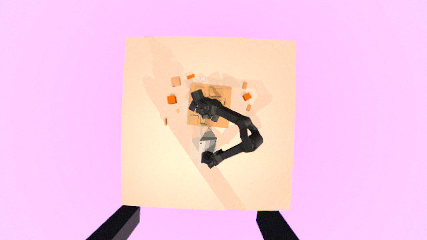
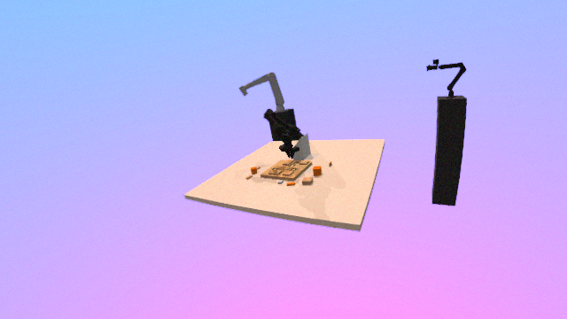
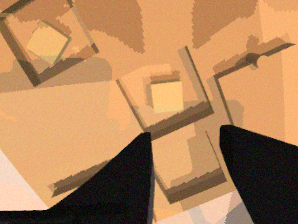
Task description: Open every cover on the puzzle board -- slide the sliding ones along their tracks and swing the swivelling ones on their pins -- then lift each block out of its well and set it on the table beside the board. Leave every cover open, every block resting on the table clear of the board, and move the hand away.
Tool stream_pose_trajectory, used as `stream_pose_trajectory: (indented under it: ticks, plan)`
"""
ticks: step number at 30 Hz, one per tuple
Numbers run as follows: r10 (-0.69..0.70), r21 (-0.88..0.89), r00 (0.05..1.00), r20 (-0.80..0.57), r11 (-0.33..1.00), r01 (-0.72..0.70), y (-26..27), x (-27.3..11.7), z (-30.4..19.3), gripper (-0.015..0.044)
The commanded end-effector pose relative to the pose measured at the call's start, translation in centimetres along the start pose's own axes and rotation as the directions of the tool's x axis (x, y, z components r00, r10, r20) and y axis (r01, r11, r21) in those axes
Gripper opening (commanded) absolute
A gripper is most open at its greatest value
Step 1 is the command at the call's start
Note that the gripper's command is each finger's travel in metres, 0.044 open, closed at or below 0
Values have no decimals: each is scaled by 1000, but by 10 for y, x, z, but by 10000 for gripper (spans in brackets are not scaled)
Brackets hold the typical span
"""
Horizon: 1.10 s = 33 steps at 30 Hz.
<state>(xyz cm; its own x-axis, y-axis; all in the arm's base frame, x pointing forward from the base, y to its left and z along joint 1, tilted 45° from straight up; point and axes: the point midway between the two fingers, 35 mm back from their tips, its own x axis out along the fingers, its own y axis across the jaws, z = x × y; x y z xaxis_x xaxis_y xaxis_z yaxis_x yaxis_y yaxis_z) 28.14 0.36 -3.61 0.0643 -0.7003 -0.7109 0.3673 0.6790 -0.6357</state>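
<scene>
The tan puzzle board lies beneath the hand, which hides part of it in the top view. In the wrist view a pale yellow square piece stands inside a three-sided raised outline, just beyond the fingers. A second yellow square piece shows in a like outline at upper left. Whether these are blocks or knobs is unclear. My gripper is part open and empty above the board. A small yellow piece lies on the table left of the board.
An orange cube, a tan block and an orange bar lie around the board. Another orange block lies on its other side. A grey panel stands near the arm.
</scene>
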Motion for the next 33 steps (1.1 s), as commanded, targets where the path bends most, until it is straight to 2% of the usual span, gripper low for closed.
stream_pose_trajectory:
  ticks: [1,17,33]
  plan:
    - [6,-26,1000,-2,1000,-6,1,-2,1,144]
    - [4,-26,1000,-1,1000,-4,0,33,2,144]
    - [4,-26,1000,-1,1000,-4,0,34,1,144]
